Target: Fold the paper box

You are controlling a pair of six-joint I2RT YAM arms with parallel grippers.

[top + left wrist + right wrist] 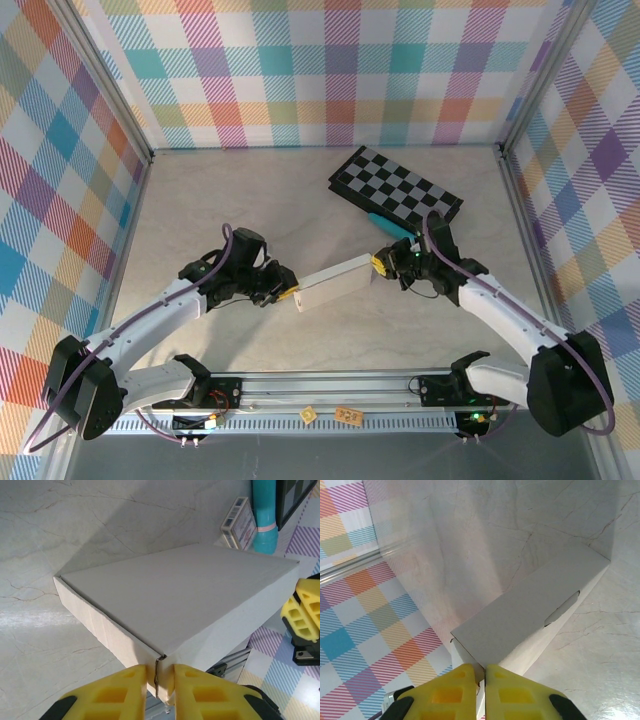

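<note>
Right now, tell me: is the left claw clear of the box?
No, the left claw pinches a corner of the box.

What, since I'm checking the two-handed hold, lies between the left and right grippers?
The paper box spans that stretch, as the top view shows: the left gripper is shut on one end, the right gripper on the other.
</note>
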